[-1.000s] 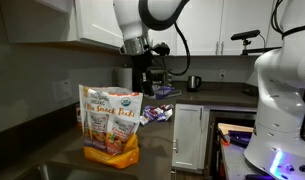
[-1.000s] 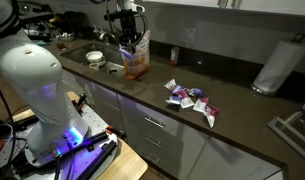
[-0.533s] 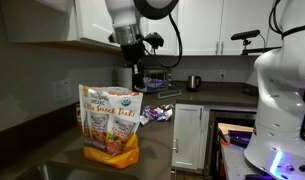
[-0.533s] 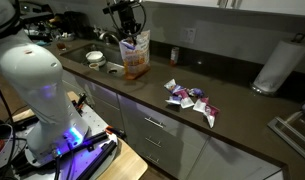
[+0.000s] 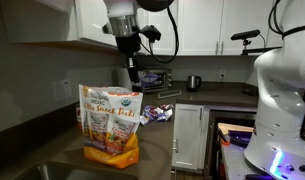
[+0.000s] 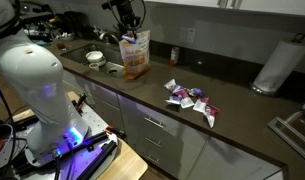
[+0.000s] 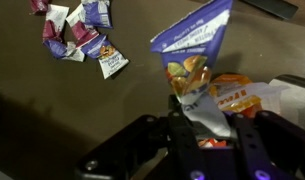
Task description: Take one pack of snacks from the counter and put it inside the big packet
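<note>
The gripper [image 7: 197, 108] is closed on one purple-white pack [image 7: 195, 45], which sticks out past its fingers. In both exterior views the gripper [image 5: 132, 76] [image 6: 129, 27] hangs just above the open top of the big packet [image 5: 111, 125] [image 6: 136, 55], which stands upright on the counter [image 6: 242, 115]. The other packs [image 6: 190, 98] [image 7: 77, 35] lie in a loose pile on the counter, well apart from the big packet.

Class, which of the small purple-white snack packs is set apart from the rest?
The snack pack in the gripper, next to the orange big packet; the other packs lie heaped together on the counter, far from the gripper.
</note>
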Action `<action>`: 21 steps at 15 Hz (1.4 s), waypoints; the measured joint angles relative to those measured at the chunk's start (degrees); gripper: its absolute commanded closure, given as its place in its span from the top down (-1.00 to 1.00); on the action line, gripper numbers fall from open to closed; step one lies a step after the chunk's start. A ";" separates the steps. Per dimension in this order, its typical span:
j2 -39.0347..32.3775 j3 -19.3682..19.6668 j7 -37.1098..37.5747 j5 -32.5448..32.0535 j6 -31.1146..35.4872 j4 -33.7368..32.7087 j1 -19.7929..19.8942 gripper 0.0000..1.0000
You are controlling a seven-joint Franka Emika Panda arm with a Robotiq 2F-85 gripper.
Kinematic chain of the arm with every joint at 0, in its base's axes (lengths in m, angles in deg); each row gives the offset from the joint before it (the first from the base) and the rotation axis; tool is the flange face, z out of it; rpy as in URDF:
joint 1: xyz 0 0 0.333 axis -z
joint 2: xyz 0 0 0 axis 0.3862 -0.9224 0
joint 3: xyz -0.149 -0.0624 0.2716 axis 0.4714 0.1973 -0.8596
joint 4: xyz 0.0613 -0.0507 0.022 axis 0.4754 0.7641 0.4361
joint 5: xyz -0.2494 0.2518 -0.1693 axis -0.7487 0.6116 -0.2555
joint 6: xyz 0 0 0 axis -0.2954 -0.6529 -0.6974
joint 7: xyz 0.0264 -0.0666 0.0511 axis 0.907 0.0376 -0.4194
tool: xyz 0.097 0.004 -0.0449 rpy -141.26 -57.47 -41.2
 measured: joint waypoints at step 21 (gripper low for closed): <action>3.34 2.61 -22.29 25.24 26.42 6.76 -1.78 -0.06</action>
